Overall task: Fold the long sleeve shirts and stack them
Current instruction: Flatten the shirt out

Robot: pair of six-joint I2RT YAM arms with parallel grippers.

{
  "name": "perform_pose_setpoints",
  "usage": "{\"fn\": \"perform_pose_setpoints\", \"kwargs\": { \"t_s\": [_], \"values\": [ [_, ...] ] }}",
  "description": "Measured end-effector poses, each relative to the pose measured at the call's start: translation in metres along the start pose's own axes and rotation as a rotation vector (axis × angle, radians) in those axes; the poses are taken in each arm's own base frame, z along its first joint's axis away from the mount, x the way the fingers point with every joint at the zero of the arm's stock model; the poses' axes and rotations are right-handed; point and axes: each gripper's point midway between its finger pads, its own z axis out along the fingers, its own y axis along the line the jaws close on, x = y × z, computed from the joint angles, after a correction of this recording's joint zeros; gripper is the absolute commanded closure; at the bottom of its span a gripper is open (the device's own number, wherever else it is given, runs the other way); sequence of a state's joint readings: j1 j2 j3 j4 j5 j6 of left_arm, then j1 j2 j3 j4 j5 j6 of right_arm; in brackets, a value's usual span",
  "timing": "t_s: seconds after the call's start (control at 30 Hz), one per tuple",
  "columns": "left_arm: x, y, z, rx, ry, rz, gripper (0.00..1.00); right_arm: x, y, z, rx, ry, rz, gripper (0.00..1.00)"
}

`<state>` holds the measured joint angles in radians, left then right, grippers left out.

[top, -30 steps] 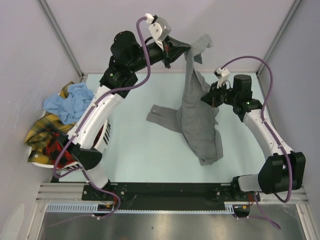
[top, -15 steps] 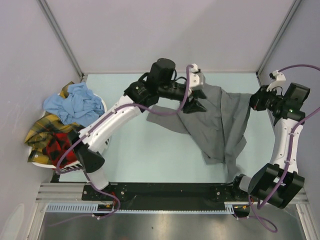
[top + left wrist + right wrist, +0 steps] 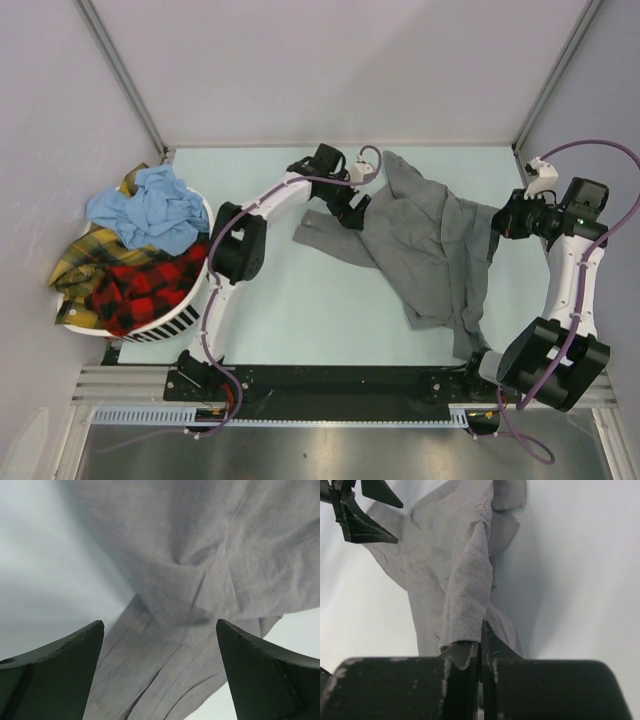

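My left hand (image 3: 352, 203) stood released, fingers spread wide with nothing between them, just above the grey shirt (image 3: 430, 250) where one sleeve ran out toward the left. My right hand (image 3: 503, 220) was clenched on a bunched fold at the shirt's right edge, the cloth drawn up to its fingers. The rest of the shirt lay rumpled on the table (image 3: 270, 300), right of centre. Well apart at the left edge, the light blue shirt (image 3: 150, 205), yellow plaid shirt (image 3: 80, 265) and red-and-black plaid shirt (image 3: 140, 285) were heaped in the white basket (image 3: 175, 322).
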<state>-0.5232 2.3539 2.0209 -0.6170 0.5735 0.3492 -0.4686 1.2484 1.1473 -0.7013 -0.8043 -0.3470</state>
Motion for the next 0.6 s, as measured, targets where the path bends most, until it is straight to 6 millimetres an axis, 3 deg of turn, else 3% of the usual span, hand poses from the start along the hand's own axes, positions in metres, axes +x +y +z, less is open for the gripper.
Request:
{"fn": "perform_pose_setpoints", "kwargs": {
  "t_s": [0.07, 0.17, 0.2, 0.23, 0.33, 0.4, 0.47, 0.5, 0.53, 0.57, 0.6],
  "values": [
    [0.003, -0.007, 0.013, 0.021, 0.020, 0.003, 0.07, 0.005, -0.004, 0.002, 0.007, 0.019, 0.006, 1.00],
    [-0.003, -0.023, 0.022, 0.047, 0.022, 0.023, 0.63, 0.011, -0.007, 0.009, 0.012, 0.047, 0.012, 1.00],
    [-0.005, -0.028, 0.023, 0.052, 0.021, 0.027, 0.94, 0.012, -0.008, 0.011, 0.013, 0.052, 0.012, 1.00],
    [-0.008, -0.031, 0.024, 0.056, 0.019, 0.035, 1.00, 0.014, -0.008, 0.014, 0.012, 0.061, 0.011, 1.00],
    [0.001, -0.044, 0.024, 0.070, 0.039, 0.044, 1.00, 0.017, -0.006, 0.025, 0.003, 0.085, 0.004, 1.00],
    [0.029, -0.057, 0.009, 0.072, 0.073, 0.023, 1.00, 0.017, -0.004, 0.032, -0.003, 0.094, -0.002, 1.00],
    [0.072, -0.083, -0.027, 0.065, 0.136, -0.013, 1.00, 0.017, -0.002, 0.039, -0.014, 0.100, -0.006, 1.00],
    [0.095, -0.103, -0.055, 0.057, 0.164, -0.022, 1.00, 0.017, -0.001, 0.044, -0.024, 0.104, -0.006, 1.00],
    [0.104, -0.117, -0.074, 0.053, 0.173, -0.020, 0.97, 0.018, 0.000, 0.048, -0.030, 0.110, -0.002, 1.00],
    [0.108, -0.132, -0.091, 0.044, 0.163, 0.006, 0.87, 0.020, 0.000, 0.052, -0.039, 0.121, 0.005, 1.00],
    [0.109, -0.149, -0.104, 0.041, 0.149, 0.044, 0.60, 0.021, 0.000, 0.055, -0.044, 0.128, 0.010, 1.00]
  ]
}}
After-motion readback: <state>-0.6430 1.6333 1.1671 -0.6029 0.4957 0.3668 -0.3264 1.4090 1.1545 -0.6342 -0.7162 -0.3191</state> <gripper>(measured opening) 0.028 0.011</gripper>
